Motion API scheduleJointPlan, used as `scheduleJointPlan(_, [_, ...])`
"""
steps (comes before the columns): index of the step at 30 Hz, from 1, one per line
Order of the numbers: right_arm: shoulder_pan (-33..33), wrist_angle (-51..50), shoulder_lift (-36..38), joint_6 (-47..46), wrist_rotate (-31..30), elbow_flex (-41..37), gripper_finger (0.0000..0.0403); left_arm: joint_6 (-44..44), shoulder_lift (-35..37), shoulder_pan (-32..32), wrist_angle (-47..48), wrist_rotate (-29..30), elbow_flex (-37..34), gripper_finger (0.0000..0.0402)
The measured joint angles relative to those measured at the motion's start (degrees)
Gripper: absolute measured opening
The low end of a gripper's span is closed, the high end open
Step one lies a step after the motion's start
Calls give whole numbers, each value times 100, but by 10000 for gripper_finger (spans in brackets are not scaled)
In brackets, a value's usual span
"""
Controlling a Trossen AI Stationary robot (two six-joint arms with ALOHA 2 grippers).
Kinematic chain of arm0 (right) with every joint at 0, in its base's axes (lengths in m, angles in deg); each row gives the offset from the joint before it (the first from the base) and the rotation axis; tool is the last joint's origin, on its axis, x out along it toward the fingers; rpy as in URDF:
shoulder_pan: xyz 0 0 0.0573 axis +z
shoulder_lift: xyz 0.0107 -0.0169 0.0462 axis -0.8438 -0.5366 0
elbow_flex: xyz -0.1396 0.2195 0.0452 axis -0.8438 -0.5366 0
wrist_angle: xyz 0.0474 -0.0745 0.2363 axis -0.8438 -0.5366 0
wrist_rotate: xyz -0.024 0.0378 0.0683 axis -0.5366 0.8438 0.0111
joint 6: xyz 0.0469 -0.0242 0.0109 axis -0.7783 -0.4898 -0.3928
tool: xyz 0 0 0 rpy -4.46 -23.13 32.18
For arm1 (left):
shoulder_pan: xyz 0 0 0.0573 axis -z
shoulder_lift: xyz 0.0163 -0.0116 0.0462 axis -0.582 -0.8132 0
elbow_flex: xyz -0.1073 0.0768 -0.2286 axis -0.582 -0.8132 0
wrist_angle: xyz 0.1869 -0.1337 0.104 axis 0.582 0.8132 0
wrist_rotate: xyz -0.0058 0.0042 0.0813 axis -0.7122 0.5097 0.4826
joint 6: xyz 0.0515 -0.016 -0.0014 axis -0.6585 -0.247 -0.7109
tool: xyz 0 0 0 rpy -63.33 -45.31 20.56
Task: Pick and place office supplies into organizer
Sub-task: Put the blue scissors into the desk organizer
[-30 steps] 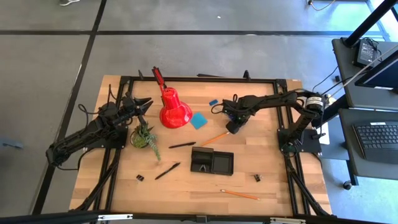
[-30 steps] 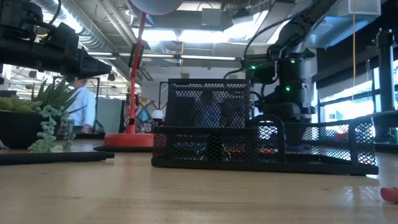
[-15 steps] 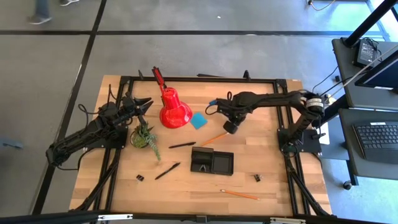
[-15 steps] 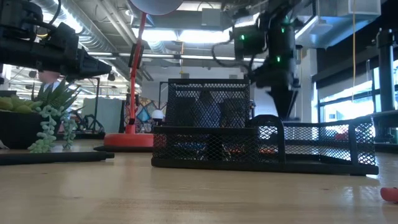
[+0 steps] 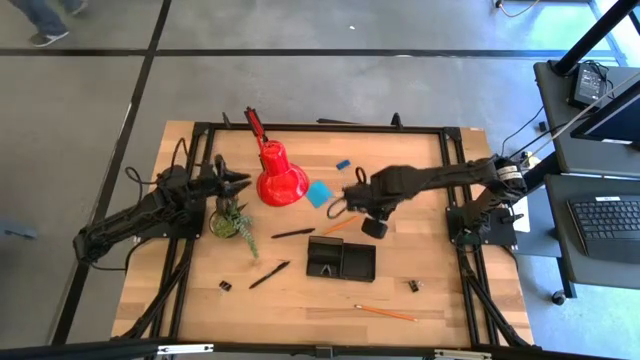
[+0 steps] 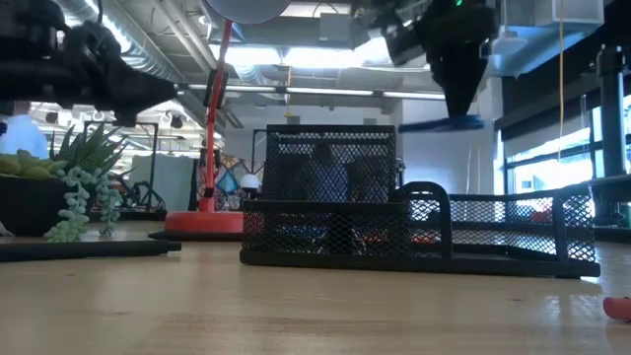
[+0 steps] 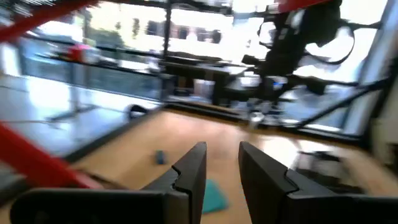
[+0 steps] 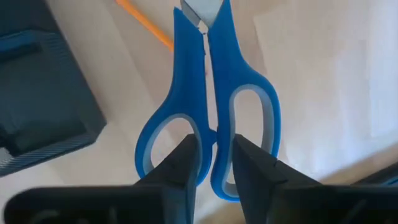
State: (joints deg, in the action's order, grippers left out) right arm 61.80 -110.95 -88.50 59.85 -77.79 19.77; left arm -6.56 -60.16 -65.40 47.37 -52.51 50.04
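I have the scissors (image 8: 208, 106) in my right gripper (image 8: 214, 165).
Its fingers pinch the blue handles, holding them off the table (image 5: 420, 240) just behind the organizer (image 5: 341, 259); farther off, my left gripper (image 7: 221, 165), slightly open, waits by the plant (image 5: 230, 220).

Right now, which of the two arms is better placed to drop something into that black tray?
The right. Its gripper is shut on the blue scissors, held above the table near the organizer. The left gripper is open, holds nothing, and sits by the potted plant, farther off.
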Motion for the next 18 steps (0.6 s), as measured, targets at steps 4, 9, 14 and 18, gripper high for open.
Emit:
scheduleJointPlan(4, [448, -1, 0, 17, -826, 5, 84, 837, 1, 368, -5, -141, 0, 99])
scheduleJointPlan(9, [893, 93, 0, 159, -1601, 5, 84, 1304, 1, 970, -63, -141, 0, 115])
scheduleJointPlan(14, [1189, 112, 0, 277, -2002, 5, 85, 1260, -29, 1715, -518, 37, 2, 118])
scheduleJointPlan(18, [1397, 184, 0, 476, -2435, 5, 85, 1062, -258, 2317, -618, 627, 2, 114])
